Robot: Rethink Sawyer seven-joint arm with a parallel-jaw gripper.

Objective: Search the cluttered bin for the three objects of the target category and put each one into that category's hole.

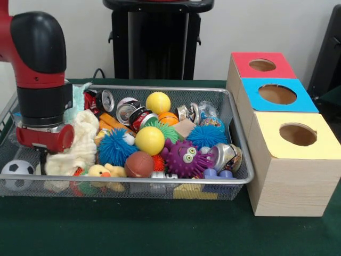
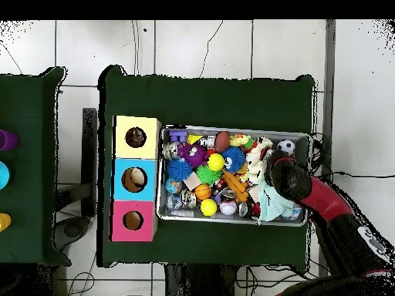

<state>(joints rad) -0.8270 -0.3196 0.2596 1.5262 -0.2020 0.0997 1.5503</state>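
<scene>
The silver wire-mesh bin [image 1: 238, 140] sits on the green table, packed with toys. It also shows in the overhead view [image 2: 234, 129]. My gripper [image 1: 41, 156] hangs below the red and black wrist [image 1: 43, 101] in the bin's left end. It is down beside a white cloth [image 1: 80, 144] and close to a soccer ball [image 1: 17, 169]. In the overhead view the wrist [image 2: 289, 176] hides the gripper. Three wooden boxes stand to the right of the bin, each with a round hole: a red top [image 1: 245, 60], a blue top [image 1: 254, 88] and a yellow top [image 1: 269, 140].
The bin holds two yellow balls [image 1: 149, 140], blue spiky balls [image 1: 113, 148], a purple spiky ball with eyes [image 1: 184, 157], a brown football [image 1: 139, 164], several cans [image 1: 128, 111], a yellow duck [image 1: 101, 172] and blocks. The robot's black pedestal [image 1: 154, 45] stands behind the bin.
</scene>
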